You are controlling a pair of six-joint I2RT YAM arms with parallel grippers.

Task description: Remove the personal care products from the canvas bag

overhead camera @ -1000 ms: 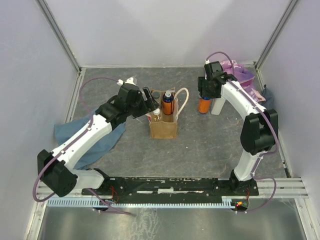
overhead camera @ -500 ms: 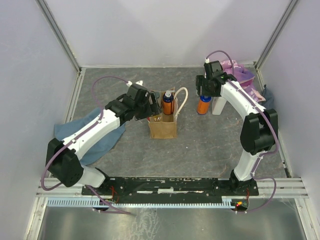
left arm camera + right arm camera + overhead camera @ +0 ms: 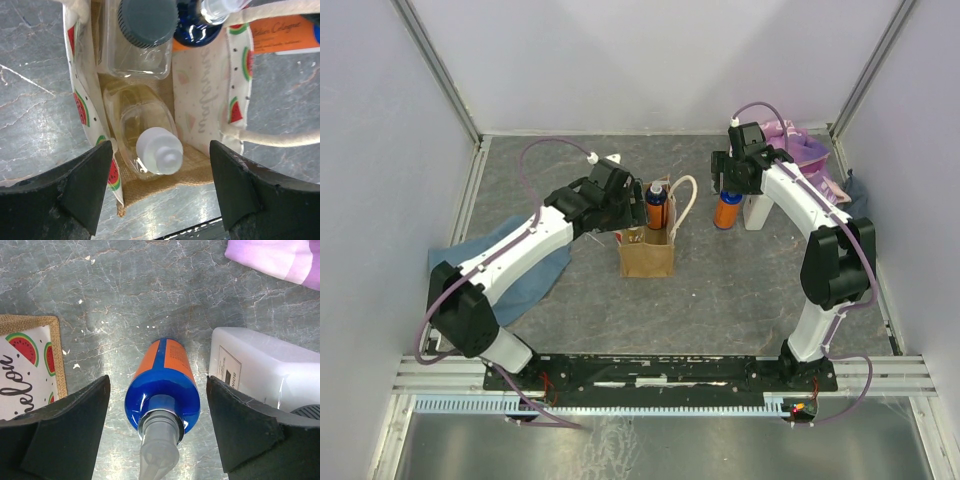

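Observation:
The canvas bag [image 3: 646, 258] stands mid-table, and its burlap rim with watermelon lining [image 3: 235, 95] shows in the left wrist view. Inside it are a clear bottle with a white cap [image 3: 159, 150], a grey-capped clear bottle [image 3: 147, 22] and an orange bottle with a blue shoulder [image 3: 197, 30], which also shows in the top view [image 3: 656, 208]. My left gripper [image 3: 160, 150] is open just above the bag's mouth, straddling the white-capped bottle. My right gripper [image 3: 157, 385] is open over an orange bottle [image 3: 162, 385] standing on the table beside a white bottle [image 3: 255, 367].
A blue cloth [image 3: 470, 262] lies at the left under my left arm. A purple-pink cloth [image 3: 800, 145] lies in the far right corner, behind the white bottle [image 3: 756, 212]. Enclosure walls stand on three sides.
My left arm has lowered its gripper a little over the bag's opening. The right arm has hardly moved.

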